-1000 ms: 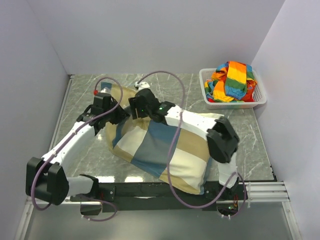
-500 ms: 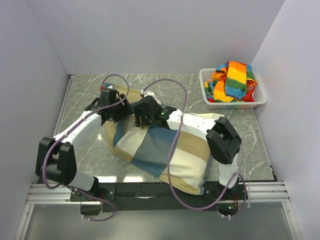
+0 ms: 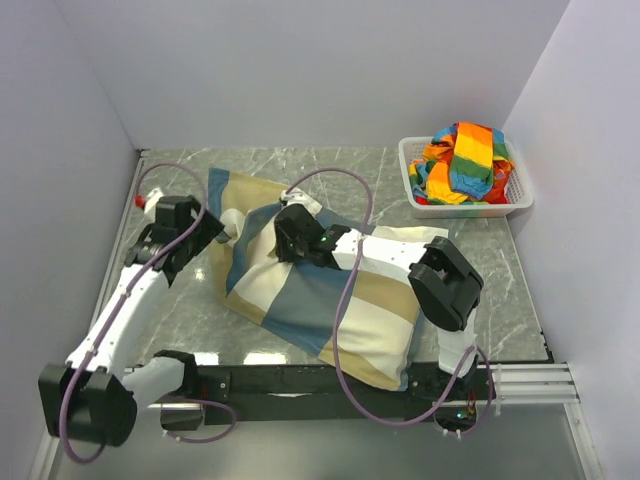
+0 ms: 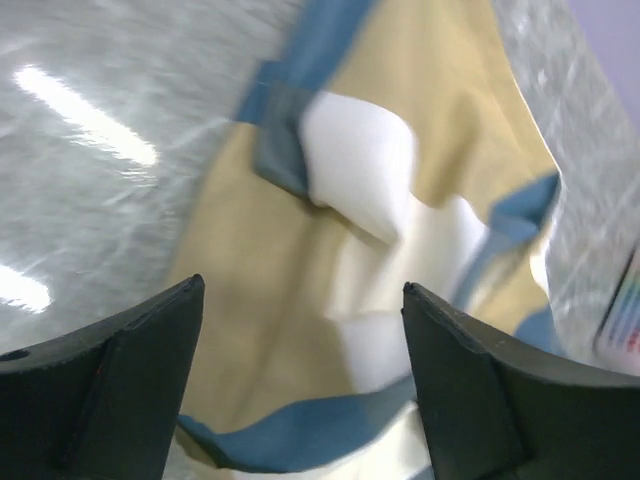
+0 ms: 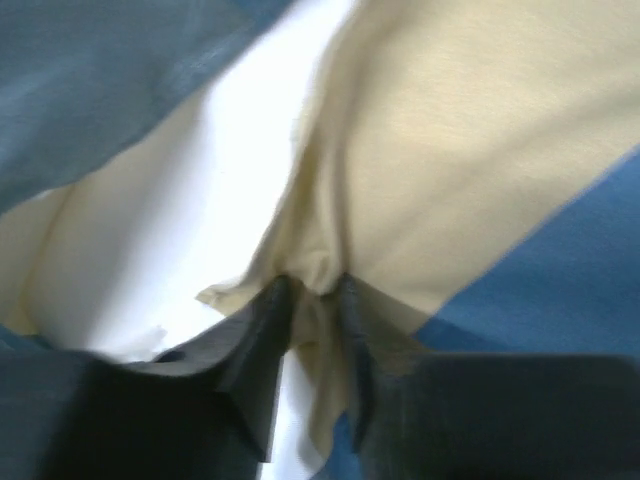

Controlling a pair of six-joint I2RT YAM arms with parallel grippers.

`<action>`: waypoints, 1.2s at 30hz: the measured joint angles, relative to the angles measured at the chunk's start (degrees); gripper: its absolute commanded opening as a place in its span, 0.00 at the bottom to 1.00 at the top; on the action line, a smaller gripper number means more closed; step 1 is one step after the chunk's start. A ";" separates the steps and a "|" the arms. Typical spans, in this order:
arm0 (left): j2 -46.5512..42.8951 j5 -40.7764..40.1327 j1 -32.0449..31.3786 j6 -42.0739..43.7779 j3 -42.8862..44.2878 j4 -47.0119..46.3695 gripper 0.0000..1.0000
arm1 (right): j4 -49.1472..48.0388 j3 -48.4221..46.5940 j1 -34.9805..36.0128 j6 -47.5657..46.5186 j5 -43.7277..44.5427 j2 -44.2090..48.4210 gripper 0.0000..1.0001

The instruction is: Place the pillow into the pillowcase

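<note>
Right gripper (image 5: 310, 288) pinches the pillowcase (image 3: 330, 300); left gripper (image 4: 302, 290) hangs open over its loose end.
The pillowcase lies plump on the table (image 3: 170, 170), so the pillow, not plainly seen, is probably inside already. The right gripper is closed on a tan-and-white fold, likely to anchor the case; the left, jaws wide and empty, faces the flat far-left corner, perhaps to pull it straight.
</note>
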State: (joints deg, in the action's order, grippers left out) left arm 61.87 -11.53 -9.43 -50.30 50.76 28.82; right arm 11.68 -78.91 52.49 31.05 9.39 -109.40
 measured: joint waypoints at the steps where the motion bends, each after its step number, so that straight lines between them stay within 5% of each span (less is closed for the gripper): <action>1: -1.40 -0.79 0.94 -0.92 -1.09 0.17 0.79 | -0.66 0.66 -0.28 0.04 0.00 0.22 0.17; 7: 1.66 -0.70 5.46 -6.51 -6.99 -1.27 0.63 | -2.47 3.89 -2.86 0.85 -1.57 1.70 0.12; 12: 11.50 3.98 8.33 -10.19 -12.44 -7.63 0.72 | -3.13 4.46 -3.54 0.83 -3.02 2.05 0.11; 14: 14.62 6.29 8.61 -11.19 -14.01 -12.17 0.68 | -3.15 4.46 -3.58 0.81 -3.21 2.05 0.12; 16: 16.44 8.37 8.66 -12.28 -14.88 -16.35 0.55 | -3.15 4.48 -3.58 0.72 -3.30 2.12 0.11; 17: 17.03 8.98 8.66 -12.59 -14.91 -18.12 0.31 | -3.15 4.50 -3.61 0.66 -3.37 2.14 0.10; 19: 18.49 9.92 8.68 -13.35 -14.75 -21.38 0.02 | -3.23 4.70 -3.63 0.61 -3.45 2.36 0.09; 20: 19.02 10.23 8.72 -13.38 -14.47 -21.68 0.01 | -3.19 4.79 -3.63 0.59 -3.45 2.58 0.08; 24: 17.09 7.23 8.85 -12.61 -12.66 -17.05 0.01 | -2.78 4.81 -3.87 0.11 -3.45 3.58 0.06; 29: -0.74 -2.16 8.85 -10.23 -8.87 -4.83 0.04 | -1.38 4.81 -5.38 -0.66 -3.45 4.85 0.02; 31: -8.90 -4.79 8.85 -9.25 -7.50 -1.18 0.14 | -1.29 4.79 -5.99 -0.68 -3.67 5.16 0.02; 32: -11.96 -5.51 8.85 -8.98 -7.45 0.15 0.28 | -1.33 4.79 -6.19 -0.66 -4.09 5.35 0.02; 36: -20.04 -8.92 8.79 -9.35 -9.97 5.62 0.60 | -0.37 4.79 -6.34 -0.85 -5.27 6.80 0.01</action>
State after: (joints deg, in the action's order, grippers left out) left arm 41.82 -20.45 -0.64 -59.66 40.80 34.44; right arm 11.31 -74.13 46.15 30.20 4.12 -102.61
